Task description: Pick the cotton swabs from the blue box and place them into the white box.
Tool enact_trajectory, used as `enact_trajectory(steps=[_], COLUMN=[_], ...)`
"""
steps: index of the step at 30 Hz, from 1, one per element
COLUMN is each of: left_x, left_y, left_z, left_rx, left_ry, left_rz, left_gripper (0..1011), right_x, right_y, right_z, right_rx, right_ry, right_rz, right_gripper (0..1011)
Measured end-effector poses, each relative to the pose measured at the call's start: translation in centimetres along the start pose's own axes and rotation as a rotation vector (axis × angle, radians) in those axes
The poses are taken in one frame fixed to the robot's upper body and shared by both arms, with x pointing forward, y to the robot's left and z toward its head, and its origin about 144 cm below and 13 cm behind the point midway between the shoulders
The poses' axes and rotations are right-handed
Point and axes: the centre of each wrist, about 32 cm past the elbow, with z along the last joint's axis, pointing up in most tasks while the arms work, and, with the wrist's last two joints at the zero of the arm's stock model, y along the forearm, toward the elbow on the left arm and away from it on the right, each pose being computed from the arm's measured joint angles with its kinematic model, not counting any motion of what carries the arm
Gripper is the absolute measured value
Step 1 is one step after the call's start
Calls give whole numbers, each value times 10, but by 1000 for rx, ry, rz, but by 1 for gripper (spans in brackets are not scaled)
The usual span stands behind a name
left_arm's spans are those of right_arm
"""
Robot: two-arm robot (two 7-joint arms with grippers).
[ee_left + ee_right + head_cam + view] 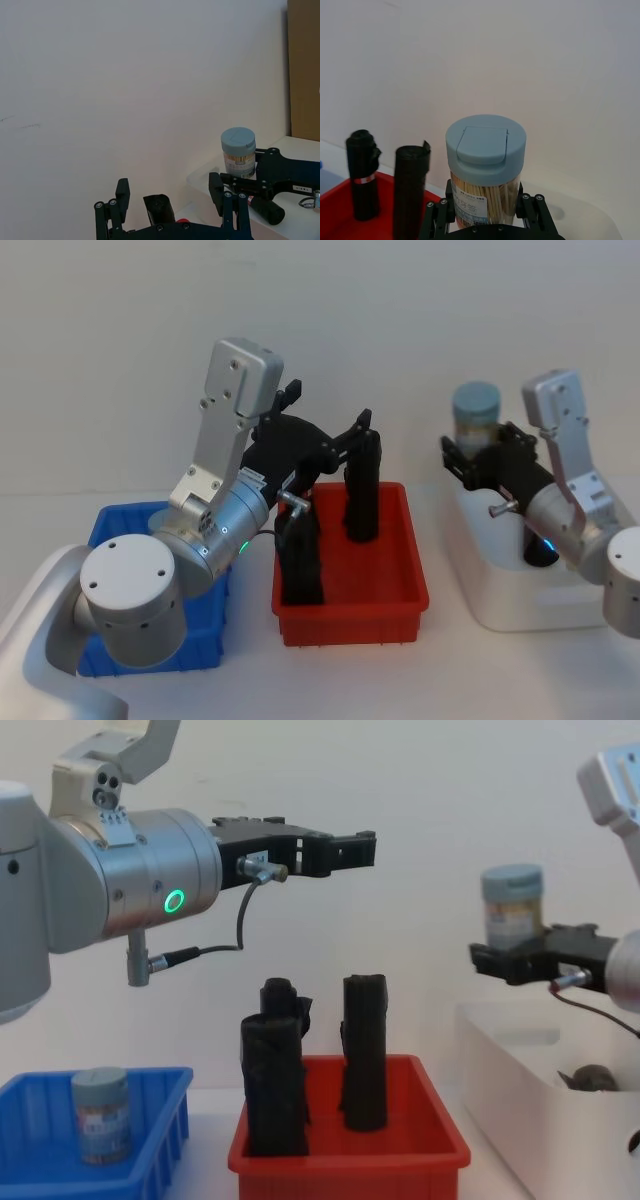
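Closest in the chest view, one swab tub stands upright in the blue box at the robot's left, not yet picked. Just beside it sits the red bin, with three black rolls standing in it; these are not part of the job.

Above the red bin, the left pincer hangs high and released, with nothing between its fingers, well clear of the blue box.

Over to the right, the right pincer is clenched on a second swab tub, gripping it low on the body, lid up, held in the air above the white box. It is not yet set down. A dark thing lies in the white box; I cannot tell what it is.

As a judgement: one tub is about to be dropped off, at least one more waits in the blue box.
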Motion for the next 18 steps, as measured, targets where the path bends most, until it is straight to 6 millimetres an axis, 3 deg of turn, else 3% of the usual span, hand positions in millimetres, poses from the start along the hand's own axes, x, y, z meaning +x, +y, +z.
enact_trajectory(steps=[18], left_x=[0], left_y=[0], left_z=[0], left_rx=[0], left_ry=[0], left_rz=[0], left_gripper=[1004], right_x=[7], right_y=[-3], right_z=[-22], right_rx=[-111], right_ry=[166], right_rz=[-221], right_gripper=[628])
